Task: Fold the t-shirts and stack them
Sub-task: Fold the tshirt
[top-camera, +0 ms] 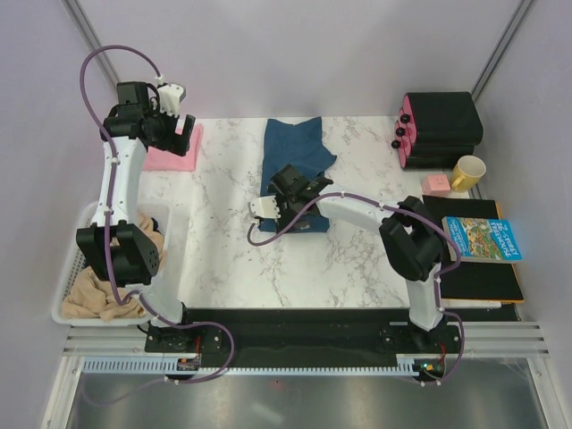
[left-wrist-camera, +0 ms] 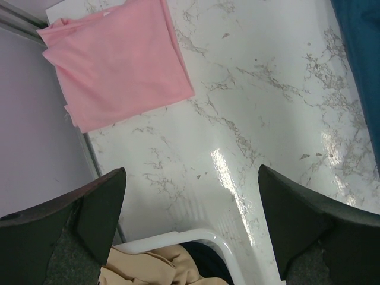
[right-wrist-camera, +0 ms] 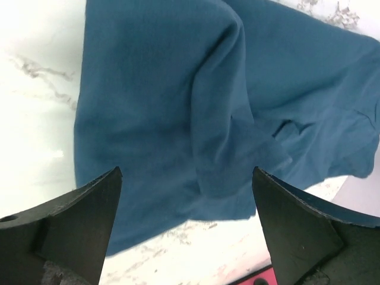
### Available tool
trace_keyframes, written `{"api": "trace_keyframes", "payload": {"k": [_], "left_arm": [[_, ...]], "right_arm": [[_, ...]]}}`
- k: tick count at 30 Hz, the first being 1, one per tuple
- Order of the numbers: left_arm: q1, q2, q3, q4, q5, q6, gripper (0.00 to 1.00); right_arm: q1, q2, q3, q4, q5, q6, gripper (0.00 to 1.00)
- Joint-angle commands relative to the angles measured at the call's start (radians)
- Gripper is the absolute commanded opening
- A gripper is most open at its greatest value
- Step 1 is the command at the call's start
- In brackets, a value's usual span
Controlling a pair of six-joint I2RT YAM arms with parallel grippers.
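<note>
The pale pink t-shirt (top-camera: 172, 154) lies folded at the table's far left corner and also shows in the left wrist view (left-wrist-camera: 119, 59). The dark teal-blue t-shirt (top-camera: 299, 161) lies partly folded and rumpled at the middle back. It fills the right wrist view (right-wrist-camera: 178, 101), and its edge shows in the left wrist view (left-wrist-camera: 362, 59). My left gripper (top-camera: 181, 125) hangs open above the pink shirt's near edge with nothing between its fingers (left-wrist-camera: 191, 172). My right gripper (top-camera: 299, 186) hovers open over the blue shirt's near edge (right-wrist-camera: 186, 172), holding nothing.
A white basket (top-camera: 70, 277) with tan cloth (top-camera: 107, 295) stands at the left; its rim (left-wrist-camera: 196, 237) shows under the left gripper. At the right are black cases with pink fronts and black knobs (top-camera: 442, 130), a yellow mug (top-camera: 468, 172), a small pink block (top-camera: 436, 184) and a blue book (top-camera: 481, 239) on a black pad (top-camera: 483, 281).
</note>
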Motion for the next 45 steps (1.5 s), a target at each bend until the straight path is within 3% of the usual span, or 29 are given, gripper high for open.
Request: {"api": "trace_keyframes", "payload": {"k": [1,14,17,21,25,32,37,40,41,45], "left_arm": [[0.007,-0.065,-0.025,0.025,0.012,0.004,1.0],[0.018,-0.073,-0.077,0.062,0.015,0.004,1.0],[0.018,-0.07,-0.076,0.063,0.013,-0.001,1.0],[0.018,-0.067,-0.079,0.068,0.012,-0.007,1.0],[0.019,-0.068,-0.076,0.069,0.016,-0.016,1.0],[0.018,-0.07,-0.079,0.077,0.016,-0.029,1.0],[0.019,-0.085,-0.097,0.114,0.012,-0.035,1.0],[0.019,-0.097,-0.102,0.117,0.077,-0.03,1.0],[0.018,-0.115,-0.108,0.115,0.119,-0.001,1.0],[0.018,-0.151,-0.125,-0.001,0.412,0.143,1.0]], "right_arm": [[0.009,0.058,0.055,0.093,0.039,-0.022,0.98],[0.022,0.121,0.037,0.397,0.259,-0.122,0.98],[0.025,0.122,-0.071,0.684,0.332,-0.205,0.98],[0.032,0.171,-0.159,1.244,0.397,-0.369,0.98],[0.035,0.282,-0.095,1.489,0.449,-0.452,0.98],[0.036,0.296,0.041,1.397,0.592,-0.383,0.98],[0.035,0.198,0.08,1.201,0.707,-0.193,0.98],[0.033,0.135,0.117,0.97,0.713,-0.055,0.98],[0.033,0.122,0.146,0.82,0.711,-0.012,0.98],[-0.023,0.034,0.192,0.381,0.584,0.213,0.98]]}}
